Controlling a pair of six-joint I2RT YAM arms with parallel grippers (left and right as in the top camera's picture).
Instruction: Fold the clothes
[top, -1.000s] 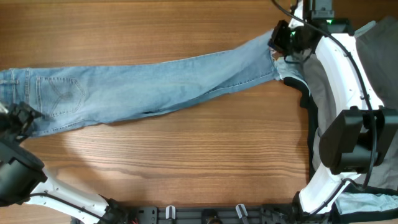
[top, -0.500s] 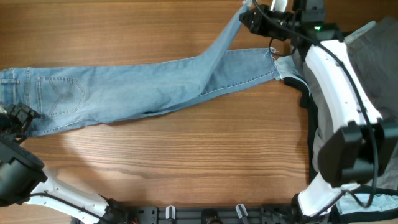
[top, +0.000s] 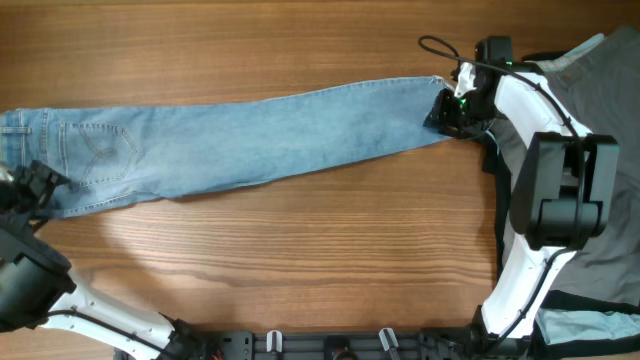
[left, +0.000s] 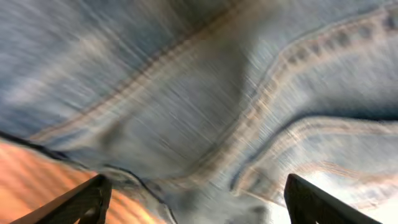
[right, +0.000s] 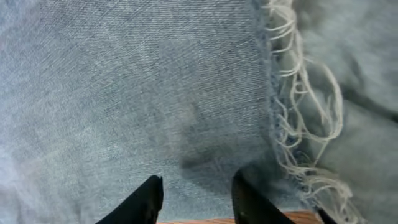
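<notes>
We see the long light-blue denim jeans (top: 250, 140) lying flat across the far half of the brown wooden table (top: 300, 260). They run from the table's left edge, where the waistband and a stitched back pocket (top: 98, 148) sit, to its far right part, where the leg ends.

The right gripper (top: 447, 113) is low over that leg end, near the table's far right corner. In its wrist view, the two black fingertips (right: 149, 196) stand with only a narrow gap between them. We see flat denim in that gap and nothing pinched. Just right of the fingers runs the white frayed hem (right: 292, 93), its loose threads lying over grey fabric.

The left gripper (top: 30, 190) is at the table's left edge, on the near side of the waistband. Its wrist view is blurred, but we can make out the dark fingertips (left: 87, 199) spread wide, with seamed denim filling the space and a strip of table at the lower left. We cannot tell whether they touch the cloth.

A large grey garment (top: 600, 90) is heaped along the table's right edge, and a pale-blue cloth (top: 590, 325) shows at its near right corner.
</notes>
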